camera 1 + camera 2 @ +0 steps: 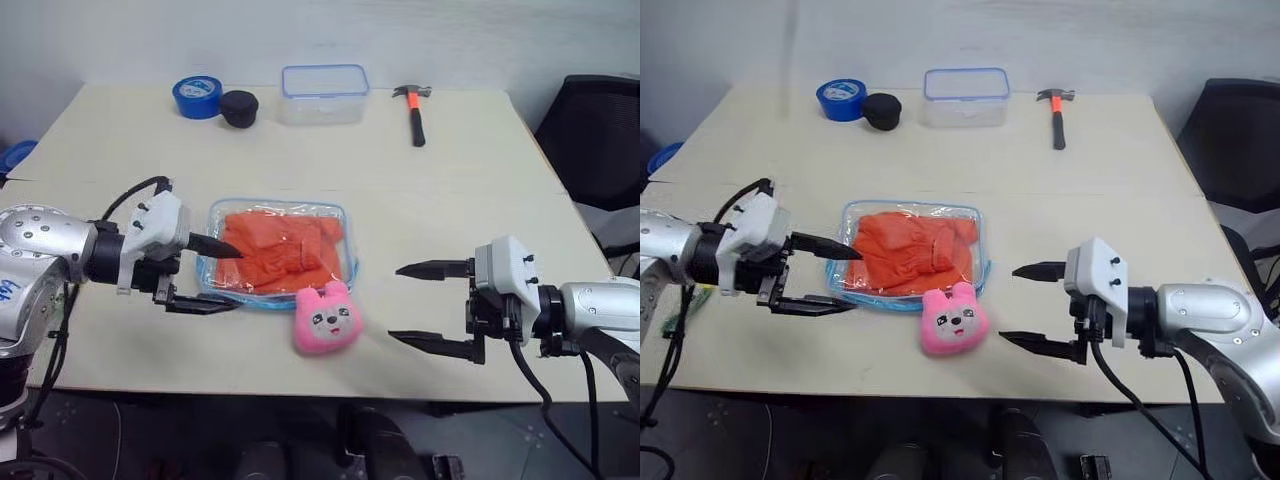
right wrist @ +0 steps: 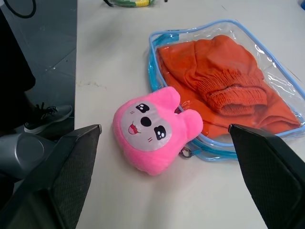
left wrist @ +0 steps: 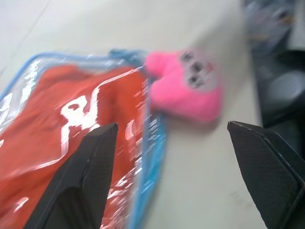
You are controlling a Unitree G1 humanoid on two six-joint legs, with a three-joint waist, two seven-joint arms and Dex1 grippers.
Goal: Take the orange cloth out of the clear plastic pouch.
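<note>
a: nearest us, what's there?

b: the pink toy [image 1: 326,318] at the near edge of the worktop [image 1: 470,190], touching the pouch's near right corner. right hand [image 1: 432,307] hangs off to the right, well apart from it, fingers spread wide, holding nothing.

a: and the left hand [image 1: 205,273]?

b: at the pouch's left edge, fingers apart, nothing between them. upper finger lies over the plastic, lower one just near of the edge. whether they touch the pouch, can't tell.

a: where's the cloth [image 1: 280,250]?

b: wholly inside the pouch [image 1: 342,215], mid worktop, bunched under the clear face. nothing pulled out yet.

a: so the step is getting in?

b: i'd say so. the blue zip edge runs round the rim; i can't tell if it's open anywhere. best pin the pouch with one hand near a corner, reach the other through the opening, and pinch a gathered fold, not the plastic. pull low and along the worktop, or the whole pouch lifts with it. the toy may get nudged off the near edge.

a: far side?

b: tape roll [image 1: 197,96], black cap [image 1: 239,107], clear box [image 1: 323,93], hammer [image 1: 415,109]. all well apart from the pouch.
</note>
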